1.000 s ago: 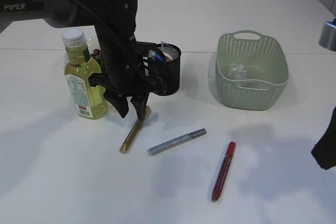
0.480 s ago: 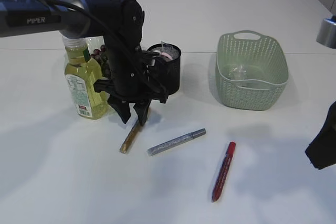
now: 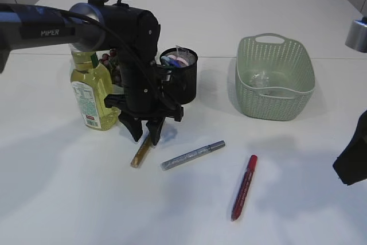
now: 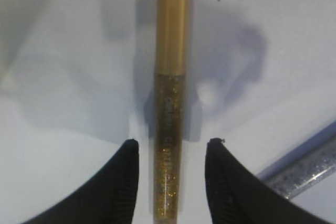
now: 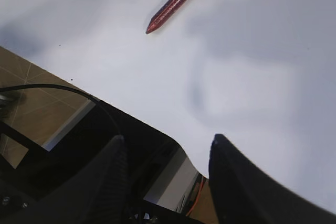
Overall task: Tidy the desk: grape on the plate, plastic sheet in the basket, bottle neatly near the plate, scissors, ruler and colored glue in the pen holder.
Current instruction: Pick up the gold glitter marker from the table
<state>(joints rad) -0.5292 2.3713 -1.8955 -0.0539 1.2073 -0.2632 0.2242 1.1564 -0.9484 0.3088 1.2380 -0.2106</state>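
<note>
Gold glitter glue pen (image 4: 169, 114), plain gold cap, sparkly barrel, lies flat on white table (image 3: 69, 199). Left claw (image 4: 170, 153) open, straddling it. Right claw (image 5: 165, 148) open, empty.

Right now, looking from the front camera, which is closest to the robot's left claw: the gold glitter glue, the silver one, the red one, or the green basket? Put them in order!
From the left gripper:
1. Gold glitter glue, right under the open claw, between its fingers.
2. Silver glitter glue, just to the right.
3. Red glitter glue, farther right, toward the front.
4. Green basket, far right, at the back.
</note>
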